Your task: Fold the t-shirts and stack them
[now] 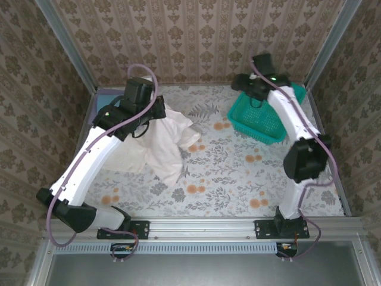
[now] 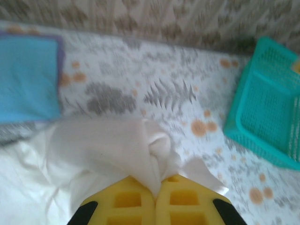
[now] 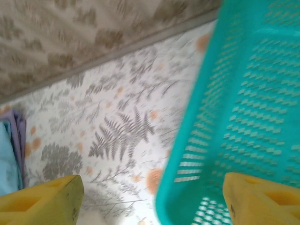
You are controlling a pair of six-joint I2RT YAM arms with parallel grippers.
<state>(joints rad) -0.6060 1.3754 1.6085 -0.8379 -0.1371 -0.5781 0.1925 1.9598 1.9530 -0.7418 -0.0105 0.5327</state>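
Our left pincer pinches the white shirt's bunched edge at nine o'clock on the tabletop, presumably to spread it beside the folded blue shirt at ten, while our right pincer gapes over the basket.

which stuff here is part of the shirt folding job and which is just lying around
Job: crumpled off-white cotton t-shirt; folded light blue t-shirt.
Lying about: teal plastic mesh basket.
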